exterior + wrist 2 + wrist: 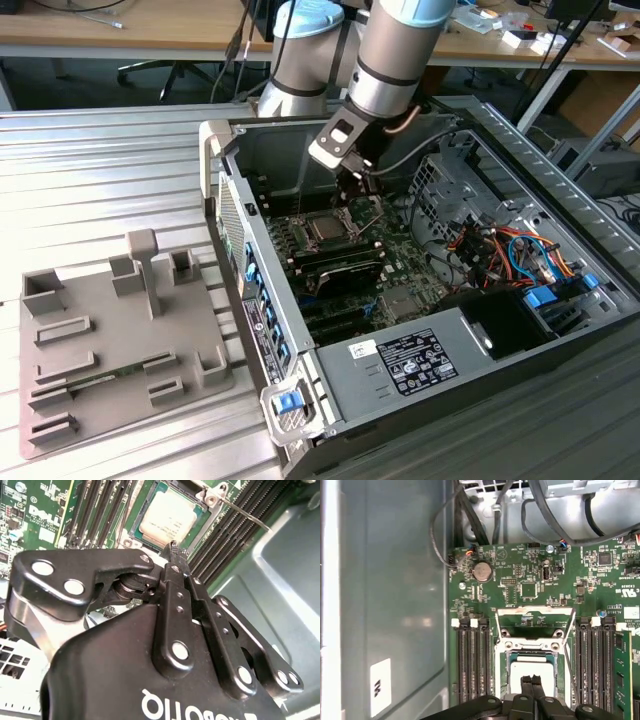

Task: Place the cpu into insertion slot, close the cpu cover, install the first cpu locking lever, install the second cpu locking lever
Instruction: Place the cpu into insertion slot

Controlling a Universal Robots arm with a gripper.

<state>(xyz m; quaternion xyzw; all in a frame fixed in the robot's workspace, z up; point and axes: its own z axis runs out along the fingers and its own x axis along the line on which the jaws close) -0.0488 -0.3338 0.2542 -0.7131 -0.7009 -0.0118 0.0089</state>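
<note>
The cpu (167, 517) lies flat in the insertion slot (507, 657) on the green board, silvery face up. It also shows in the first wrist view as the cpu (517, 672). The cpu cover (535, 611) is swung open, its thin silvery frame tipped back behind the socket's hinge. A thin locking lever (245, 514) sticks out free beside the socket. My gripper (531, 679) hangs just above the chip with its two black fingers pressed together and nothing between them. In the exterior view my gripper (368, 190) reaches down into the open case over the socket (325, 228).
Long black memory slots (472, 660) flank the socket on both sides, and a green memory stick (619, 670) stands in one. The grey case wall (395, 605) runs close by. Coloured cables (510, 245) and a drive cage (440, 190) fill the case's far end. A grey fixture plate (110, 340) lies outside.
</note>
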